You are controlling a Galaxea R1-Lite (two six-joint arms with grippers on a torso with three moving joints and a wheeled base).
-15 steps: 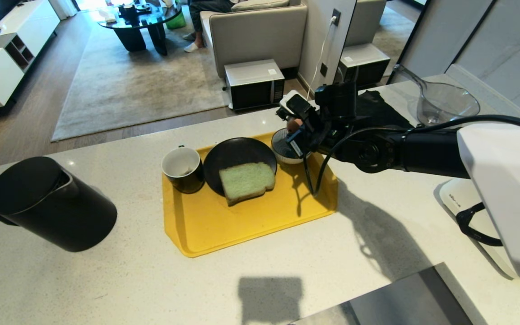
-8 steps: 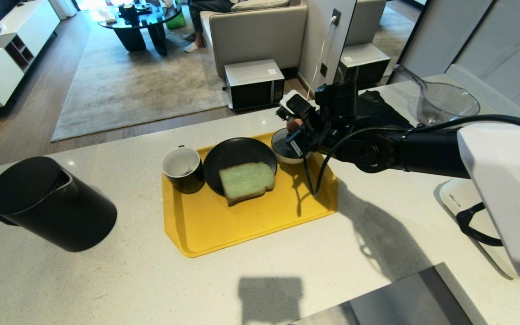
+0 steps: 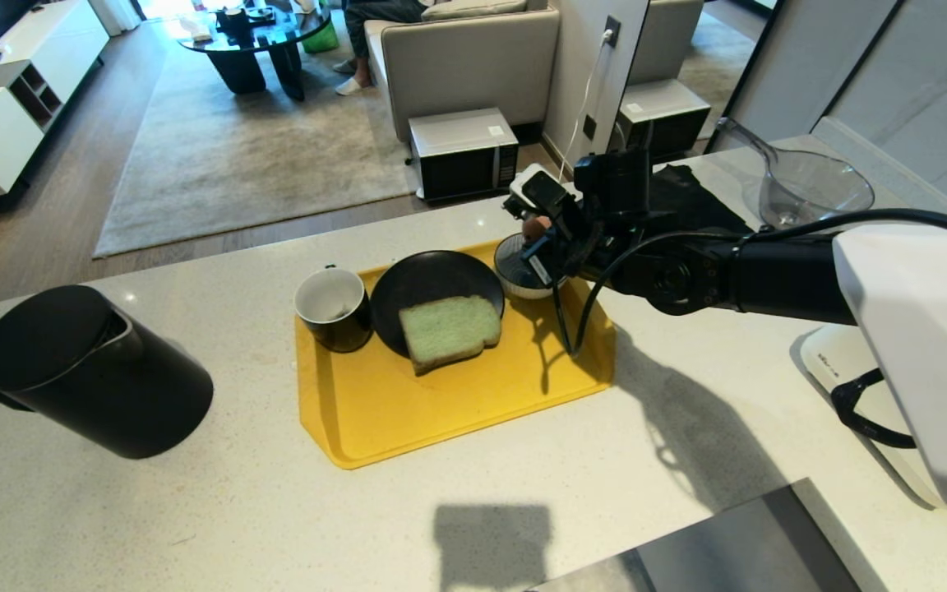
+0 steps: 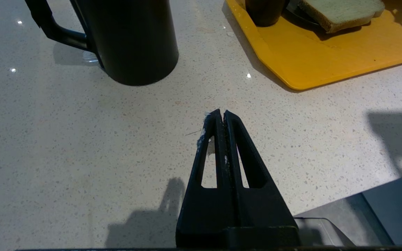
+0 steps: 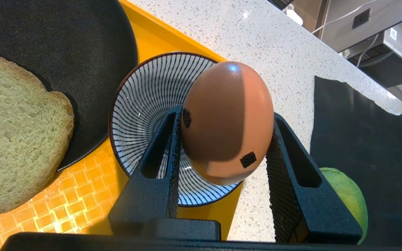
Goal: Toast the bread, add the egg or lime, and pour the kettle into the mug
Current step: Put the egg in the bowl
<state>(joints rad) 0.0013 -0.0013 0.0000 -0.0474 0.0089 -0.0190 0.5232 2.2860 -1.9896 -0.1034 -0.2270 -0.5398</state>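
Above the striped bowl [image 5: 145, 115] on the yellow tray [image 3: 441, 411], we hold the egg [image 5: 227, 122] clamped in our right gripper [image 5: 223, 139], poised, we judge, for lowering in; our left gripper [image 4: 221, 116], closed empty, idles near the kettle [image 4: 127, 38].

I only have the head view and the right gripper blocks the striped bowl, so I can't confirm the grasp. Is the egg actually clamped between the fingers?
Observer: Yes. In the right wrist view the right gripper is shut on the egg, one finger on each side.
Operator: Is it inside the bowl?
Observer: No, it hangs above the striped bowl, which looks empty.
Operator: Where is the lime?
Observer: On the black mat beside the tray, partly hidden behind a finger: lime.
Operator: And the left gripper?
Observer: The left gripper is shut, empty, above bare counter near the kettle.
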